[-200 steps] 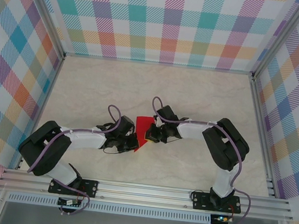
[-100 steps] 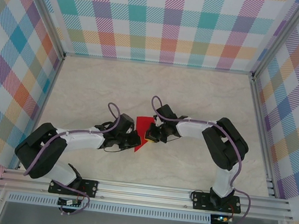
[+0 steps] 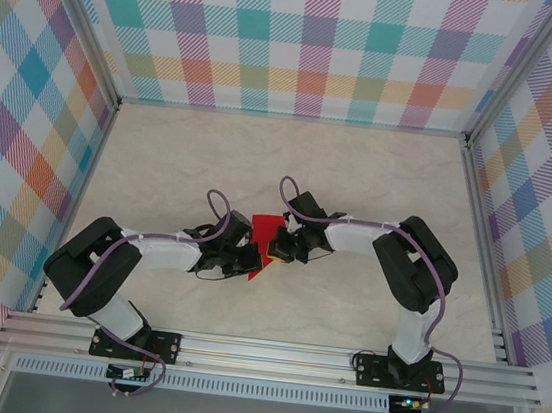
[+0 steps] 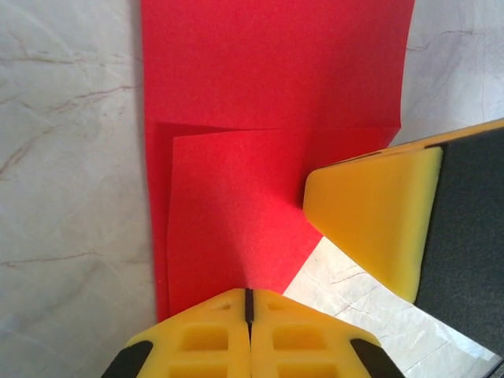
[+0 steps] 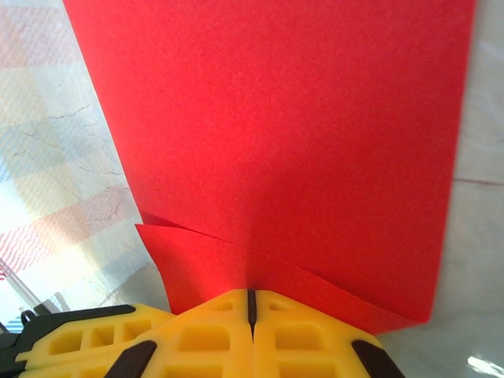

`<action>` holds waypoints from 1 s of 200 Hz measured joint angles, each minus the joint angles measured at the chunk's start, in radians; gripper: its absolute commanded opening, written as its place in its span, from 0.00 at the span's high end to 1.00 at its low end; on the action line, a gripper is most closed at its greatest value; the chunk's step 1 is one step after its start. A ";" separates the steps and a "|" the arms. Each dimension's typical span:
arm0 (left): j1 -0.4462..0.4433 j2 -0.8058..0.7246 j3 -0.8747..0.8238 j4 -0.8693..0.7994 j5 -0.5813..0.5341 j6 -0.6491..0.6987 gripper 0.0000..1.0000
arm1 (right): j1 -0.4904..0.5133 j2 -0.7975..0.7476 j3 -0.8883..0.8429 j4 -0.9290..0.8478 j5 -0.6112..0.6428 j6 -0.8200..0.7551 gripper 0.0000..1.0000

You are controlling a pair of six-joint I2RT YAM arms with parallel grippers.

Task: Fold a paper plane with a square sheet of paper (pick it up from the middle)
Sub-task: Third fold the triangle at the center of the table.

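The red sheet of paper [image 3: 264,231] sits at the middle of the table, folded over itself with overlapping layers and a crease across it [image 4: 268,94]. My left gripper [image 3: 250,260] is shut on the sheet's near edge, its yellow fingertips [image 4: 228,315] pressed together on the paper. My right gripper [image 3: 276,250] is shut on the paper from the right, its fingertips [image 5: 276,311] closed on a folded flap [image 5: 299,134]. The two grippers almost touch: the right one's yellow finger [image 4: 378,213] shows in the left wrist view.
The marble-patterned tabletop [image 3: 292,158] is walled by checked panels [image 3: 307,39] at the back and sides. An aluminium rail [image 3: 268,352] runs along the near edge by the arm bases. Both arms bend inward, meeting at the centre.
The left arm has shifted only slightly, its gripper still at the paper. The right arm and the paper have hardly moved.
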 measured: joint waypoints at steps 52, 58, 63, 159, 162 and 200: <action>0.000 -0.018 -0.046 0.058 0.015 0.032 0.96 | 0.000 0.014 0.027 -0.040 -0.001 0.003 0.99; 0.000 -0.021 -0.053 0.064 0.017 0.034 0.96 | 0.000 0.015 0.030 -0.043 -0.001 0.004 0.99; 0.000 -0.024 -0.056 0.066 0.020 0.035 0.96 | 0.000 0.016 0.032 -0.045 -0.002 0.004 0.99; -0.008 -0.063 -0.090 0.048 0.039 0.058 0.98 | 0.000 0.026 0.050 -0.072 -0.007 0.006 1.00; -0.009 -0.063 -0.090 0.046 0.039 0.060 0.97 | 0.000 0.026 0.050 -0.072 -0.007 0.006 1.00; -0.022 -0.076 -0.090 0.019 0.025 0.061 0.98 | 0.000 0.028 0.051 -0.072 -0.011 0.006 1.00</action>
